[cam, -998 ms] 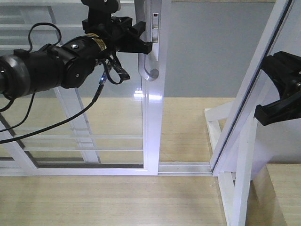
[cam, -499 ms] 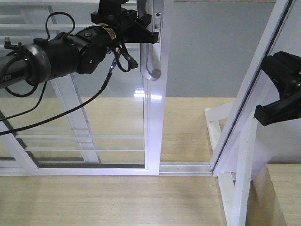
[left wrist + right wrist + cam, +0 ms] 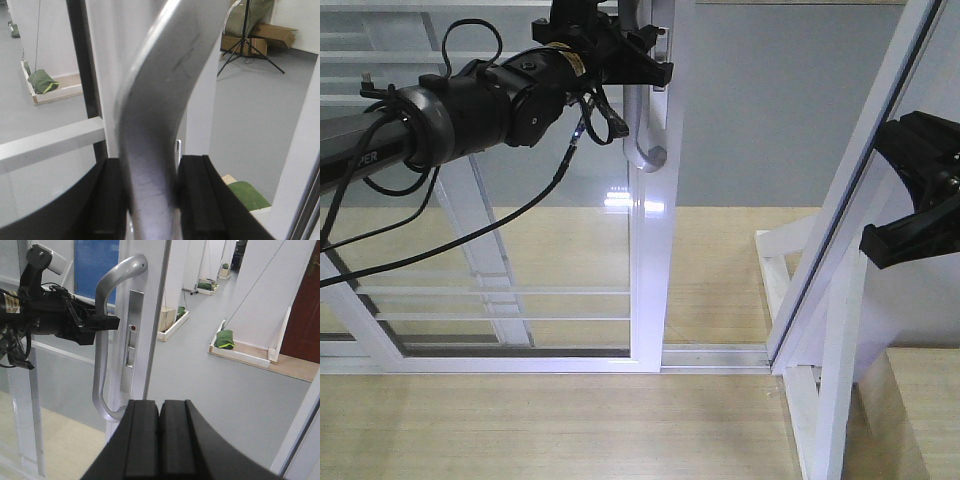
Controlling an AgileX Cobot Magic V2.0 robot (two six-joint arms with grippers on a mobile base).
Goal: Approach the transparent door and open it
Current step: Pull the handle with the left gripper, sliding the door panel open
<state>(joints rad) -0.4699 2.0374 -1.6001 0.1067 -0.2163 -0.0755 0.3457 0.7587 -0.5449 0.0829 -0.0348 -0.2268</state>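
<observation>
As the left end effector (image 3: 655,72) clamps the pull handle (image 3: 638,130), the transparent door (image 3: 650,260) has crept toward three o'clock; sliding has begun.

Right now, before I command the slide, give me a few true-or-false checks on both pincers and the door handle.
1. The left pincer is clamped on the grey handle. True.
2. The right pincer is open. False: its fingers are pressed together, holding nothing.
3. The right pincer touches the transparent door. False: it hangs off to the side, apart from it.
4. The handle is curved and runs vertically along the door's white frame. True.
</observation>
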